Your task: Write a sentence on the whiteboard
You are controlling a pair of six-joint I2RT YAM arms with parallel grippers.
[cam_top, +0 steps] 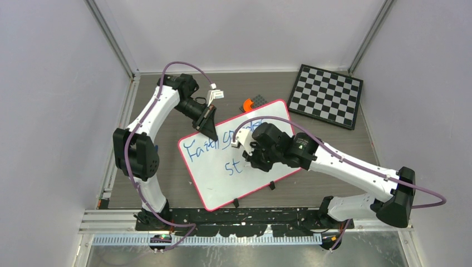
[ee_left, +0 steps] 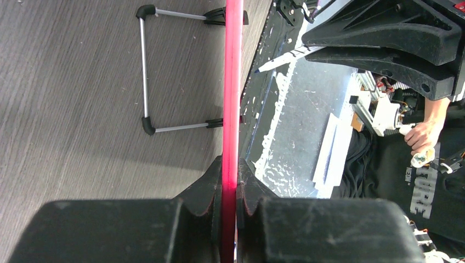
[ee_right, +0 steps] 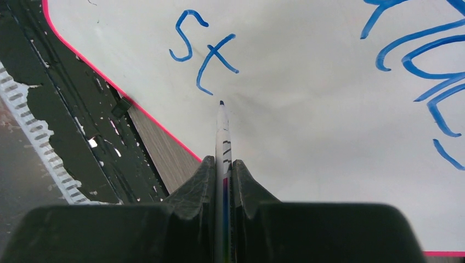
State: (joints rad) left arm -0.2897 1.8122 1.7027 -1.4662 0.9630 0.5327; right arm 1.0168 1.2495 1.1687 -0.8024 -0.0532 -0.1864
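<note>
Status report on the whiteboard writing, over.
Left gripper shut on whiteboard rim. Right gripper shut on marker. The sentence reaches "st", second line. Chessboard apart, nothing blocking.

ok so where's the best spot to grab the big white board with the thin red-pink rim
By its thin rim, edge-on from outside, one finger above and one below, as the left gripper does at the whiteboard's far edge. The wire stand seems to lift that edge off the table, leaving room underneath.
</note>
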